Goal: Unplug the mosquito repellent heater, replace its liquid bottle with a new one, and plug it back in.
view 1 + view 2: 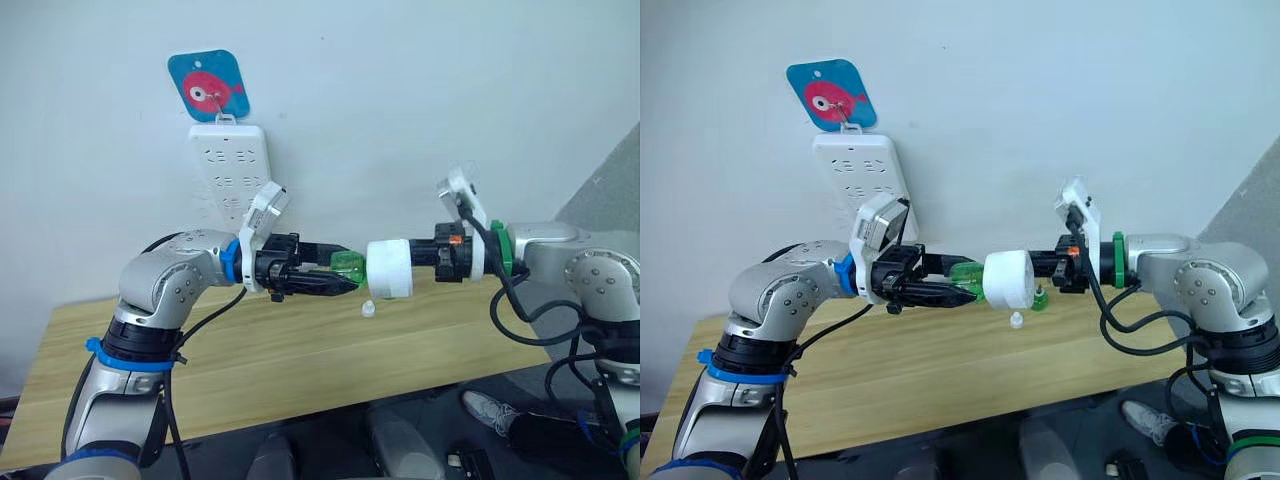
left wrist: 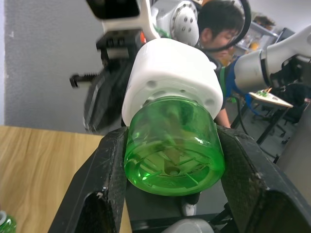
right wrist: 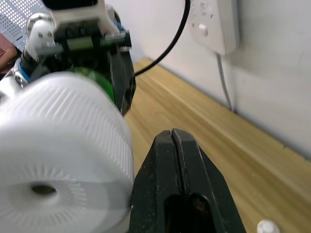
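Between my left gripper's (image 2: 172, 194) two black fingers (image 2: 99, 184) sits the translucent green round liquid bottle (image 2: 172, 145), clamped at centre frame with its neck in the small white rounded plastic heater (image 1: 389, 268). My right gripper (image 1: 425, 256) is beside that heater, on the right; its fingers (image 3: 182, 184) look pressed together. Below, a tiny white dome cap (image 1: 368, 309) lies on the light wooden table (image 1: 250, 370).
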`<state>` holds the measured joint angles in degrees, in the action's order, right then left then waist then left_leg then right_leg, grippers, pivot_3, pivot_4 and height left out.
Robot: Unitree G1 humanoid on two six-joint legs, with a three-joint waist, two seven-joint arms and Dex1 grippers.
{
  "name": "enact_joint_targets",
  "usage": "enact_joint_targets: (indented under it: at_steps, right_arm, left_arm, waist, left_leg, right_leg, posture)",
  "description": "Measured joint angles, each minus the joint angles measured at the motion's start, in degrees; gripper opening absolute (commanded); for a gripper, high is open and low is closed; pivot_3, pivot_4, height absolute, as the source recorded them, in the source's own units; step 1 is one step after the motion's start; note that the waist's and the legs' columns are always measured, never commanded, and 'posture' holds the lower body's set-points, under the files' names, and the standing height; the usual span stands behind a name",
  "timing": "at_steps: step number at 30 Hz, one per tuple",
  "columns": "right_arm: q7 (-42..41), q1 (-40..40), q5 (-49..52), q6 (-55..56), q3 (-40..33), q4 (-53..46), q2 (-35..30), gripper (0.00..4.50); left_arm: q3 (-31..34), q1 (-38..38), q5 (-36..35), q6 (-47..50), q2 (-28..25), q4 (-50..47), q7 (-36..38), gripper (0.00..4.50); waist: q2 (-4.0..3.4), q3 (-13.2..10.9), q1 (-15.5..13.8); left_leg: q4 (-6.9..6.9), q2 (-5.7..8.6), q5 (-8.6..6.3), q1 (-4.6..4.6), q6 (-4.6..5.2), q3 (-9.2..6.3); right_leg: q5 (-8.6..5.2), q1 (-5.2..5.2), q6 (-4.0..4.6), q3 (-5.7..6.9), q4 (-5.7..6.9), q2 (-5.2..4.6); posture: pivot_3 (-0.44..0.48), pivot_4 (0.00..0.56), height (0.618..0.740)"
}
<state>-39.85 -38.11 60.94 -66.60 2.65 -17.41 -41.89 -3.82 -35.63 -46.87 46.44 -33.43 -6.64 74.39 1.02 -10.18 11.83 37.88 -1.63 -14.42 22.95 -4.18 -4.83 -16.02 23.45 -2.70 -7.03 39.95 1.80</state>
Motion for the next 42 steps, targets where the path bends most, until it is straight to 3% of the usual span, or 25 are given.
enact_joint_targets:
  at_steps: [12, 42]
  right_arm:
    - [6.4, 3.0, 9.4, -7.8, -6.1, -4.0, -0.1, 0.00]
    - [16.3, 3.4, 22.4, -8.9, -5.9, -5.4, -0.3, 0.00]
  left_arm:
    - [1.9, -0.5, -0.3, -2.4, 2.3, 1.3, -2.6, 2.31]
    - [1.6, -1.1, 5.7, -11.6, 3.7, 3.9, -5.6, 2.31]
  waist:
    - [0.01, 0.0, -0.1]
    - [0.00, 0.0, -0.1]
  left_leg:
    - [0.01, 0.01, 0.00, 0.01, 0.00, 0.01]
    - [0.01, 0.01, 0.00, 0.01, 0.00, 0.02]
  right_leg:
    - [0.00, 0.00, 0.00, -0.01, 0.00, 0.00]
    - [-0.01, 0.00, -0.02, -0.02, -0.01, 0.00]
  posture:
    - [-0.222, 0.086, 0.736]
    - [-0.221, 0.092, 0.736]
